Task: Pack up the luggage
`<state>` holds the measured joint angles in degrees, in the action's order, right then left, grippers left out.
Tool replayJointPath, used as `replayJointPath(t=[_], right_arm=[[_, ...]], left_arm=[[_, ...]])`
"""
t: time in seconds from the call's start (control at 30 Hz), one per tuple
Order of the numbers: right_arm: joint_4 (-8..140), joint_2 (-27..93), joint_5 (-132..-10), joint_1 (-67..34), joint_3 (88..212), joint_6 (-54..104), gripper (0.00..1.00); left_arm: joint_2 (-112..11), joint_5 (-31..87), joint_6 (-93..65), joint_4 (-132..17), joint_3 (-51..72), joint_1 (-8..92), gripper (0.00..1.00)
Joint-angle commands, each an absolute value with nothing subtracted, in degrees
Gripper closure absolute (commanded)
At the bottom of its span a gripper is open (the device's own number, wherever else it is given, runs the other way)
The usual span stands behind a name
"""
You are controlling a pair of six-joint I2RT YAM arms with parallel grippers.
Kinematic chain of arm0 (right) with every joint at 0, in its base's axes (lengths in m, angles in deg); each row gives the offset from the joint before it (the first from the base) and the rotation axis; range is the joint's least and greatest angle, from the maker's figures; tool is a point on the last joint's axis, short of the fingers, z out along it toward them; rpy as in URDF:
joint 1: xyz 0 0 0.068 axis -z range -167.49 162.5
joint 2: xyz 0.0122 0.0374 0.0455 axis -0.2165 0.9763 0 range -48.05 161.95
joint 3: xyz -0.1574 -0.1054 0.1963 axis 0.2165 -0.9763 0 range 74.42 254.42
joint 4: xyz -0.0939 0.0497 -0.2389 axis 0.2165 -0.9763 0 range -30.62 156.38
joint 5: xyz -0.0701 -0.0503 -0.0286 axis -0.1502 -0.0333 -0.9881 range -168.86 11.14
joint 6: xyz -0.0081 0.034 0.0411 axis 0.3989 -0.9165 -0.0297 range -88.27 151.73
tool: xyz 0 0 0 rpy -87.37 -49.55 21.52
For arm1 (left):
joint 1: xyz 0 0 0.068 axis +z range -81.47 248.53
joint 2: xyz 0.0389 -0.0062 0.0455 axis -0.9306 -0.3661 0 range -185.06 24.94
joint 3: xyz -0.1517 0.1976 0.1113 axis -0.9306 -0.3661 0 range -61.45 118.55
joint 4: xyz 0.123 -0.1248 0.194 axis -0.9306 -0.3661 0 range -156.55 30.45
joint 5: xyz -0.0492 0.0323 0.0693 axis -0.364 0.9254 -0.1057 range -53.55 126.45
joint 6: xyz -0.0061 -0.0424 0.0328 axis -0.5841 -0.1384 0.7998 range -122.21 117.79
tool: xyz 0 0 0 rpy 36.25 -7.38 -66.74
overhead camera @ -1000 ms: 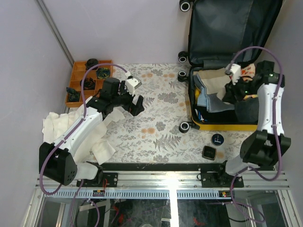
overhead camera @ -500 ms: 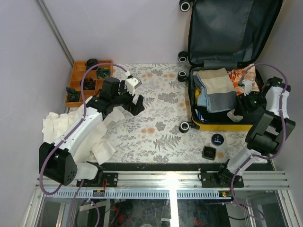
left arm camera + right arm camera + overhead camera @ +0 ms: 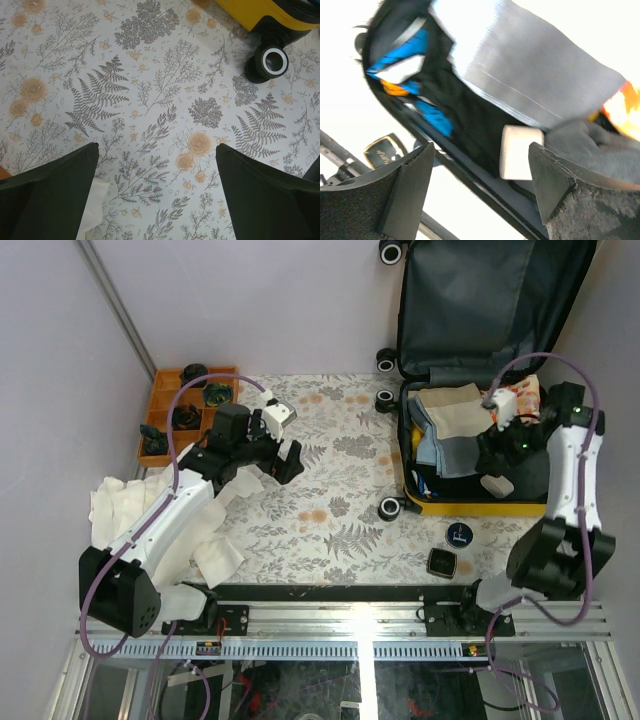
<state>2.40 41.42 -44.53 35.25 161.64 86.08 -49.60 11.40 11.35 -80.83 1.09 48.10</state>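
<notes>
The luggage (image 3: pixel 470 508) lies open at the far right of the table (image 3: pixel 340 510). The right gripper (image 3: pixel 481 150) hangs over the clothes (image 3: pixel 455 420) inside it, fingers apart, holding nothing. The left gripper (image 3: pixel 157 150) is wide open above the table, holding nothing.

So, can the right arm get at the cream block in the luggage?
Probably yes: the open right gripper hangs over the cream block, which lies uncovered in the luggage, nothing between.

Glossy yellow plastic luggage (image 3: pixel 470 508), matt dark fabric lining (image 3: pixel 480 290); smooth floral-print tablecloth (image 3: pixel 340 480).
</notes>
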Motion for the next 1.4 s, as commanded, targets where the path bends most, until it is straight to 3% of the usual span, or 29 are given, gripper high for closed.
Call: replayJointPath(t=[0.0,0.3,0.67,1.07,1.37], right_arm=[[-2.2,30.9,-41.9,24.9,157.1,85.1,0.18],[0.1,19.0,-47.5,6.9,142.1,85.4,0.18],[3.6,13.9,-52.7,-4.7,130.0,87.2,0.19],[5.0,8.8,-59.0,-7.4,117.0,96.1,0.18],[17.0,9.2,-66.2,-7.4,108.4,94.7,0.05]], left_arm=[[-48.4,11.4,10.8,-78.0,1.1,48.7,0.0],[-47.6,11.0,10.3,-77.8,0.6,48.7,0.0],[-46.0,11.9,11.0,-78.2,-0.2,48.7,0.0],[-47.0,10.9,10.7,-77.7,-0.1,48.7,0.0],[-47.8,11.4,10.8,-77.8,0.3,48.7,0.0]])
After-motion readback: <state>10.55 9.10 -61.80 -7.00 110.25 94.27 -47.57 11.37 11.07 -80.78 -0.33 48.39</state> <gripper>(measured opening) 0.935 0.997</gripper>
